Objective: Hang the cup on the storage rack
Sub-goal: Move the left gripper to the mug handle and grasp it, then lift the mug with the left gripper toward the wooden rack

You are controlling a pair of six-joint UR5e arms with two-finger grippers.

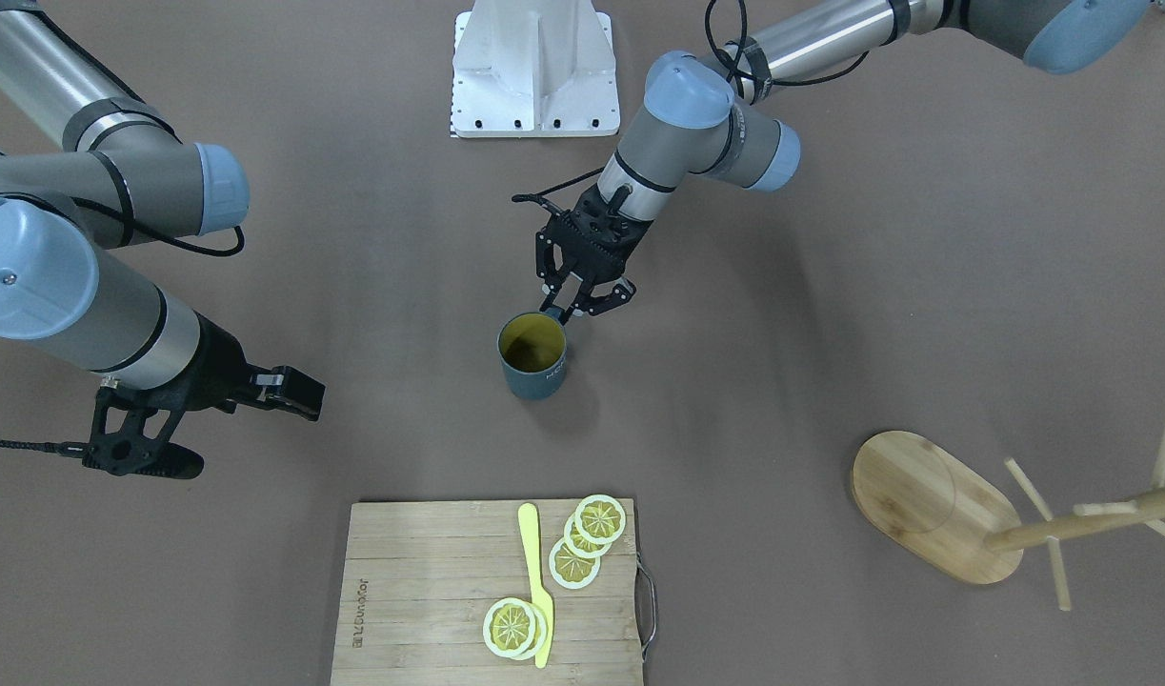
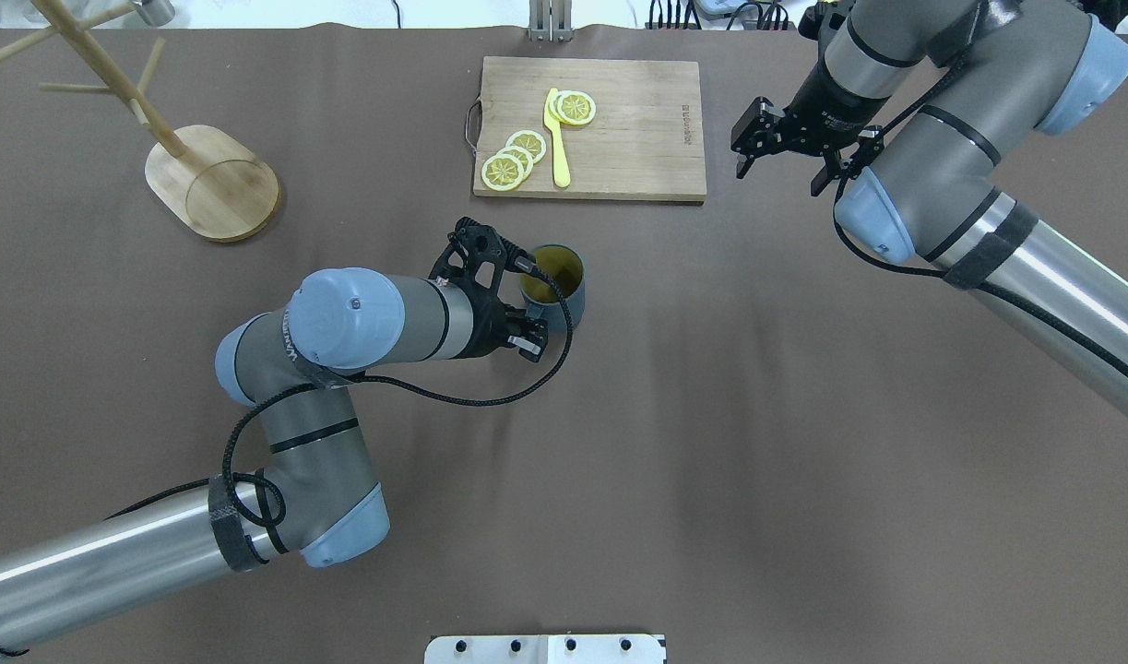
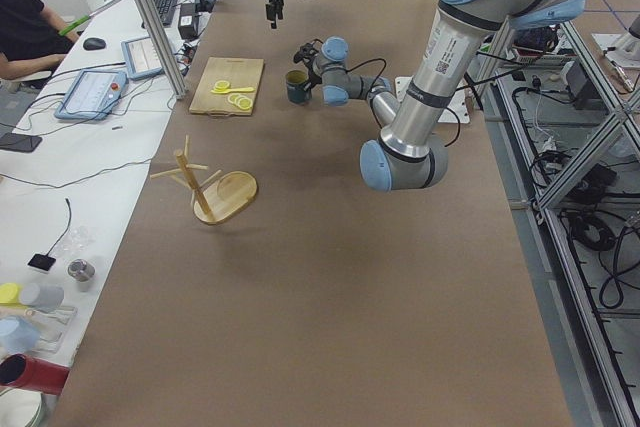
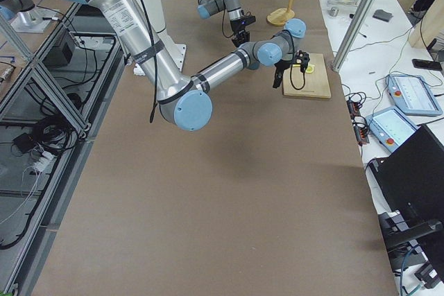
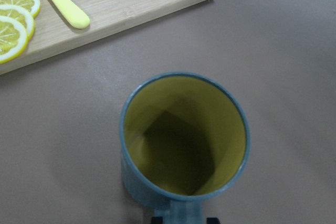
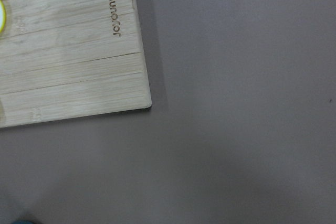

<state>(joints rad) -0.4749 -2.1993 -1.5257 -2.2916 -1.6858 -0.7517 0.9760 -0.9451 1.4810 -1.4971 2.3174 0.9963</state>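
Your left gripper (image 1: 572,310) sits right at the cup (image 1: 534,360), just below the centre of the front-facing frame, with its jaws on either side of the loop handle (image 5: 182,214). In the left wrist view that handle points straight back at the camera, bottom centre. A dark fingertip (image 5: 157,220) shows on each flank with a thin sliver of gap, so I read this gripper as closing, not yet clamped.

The cup stands upright on the desk (image 2: 711,415), mouth up, just below the cutting board (image 2: 619,129) in the overhead frame. The storage rack (image 2: 213,184) is well apart from it, in that frame's upper left, on the left arm's side.

Your right gripper (image 2: 780,173) hangs spread and empty at the upper right, beside the board.

The coming squeeze should run across the handle, so keep it centred between the jaws.
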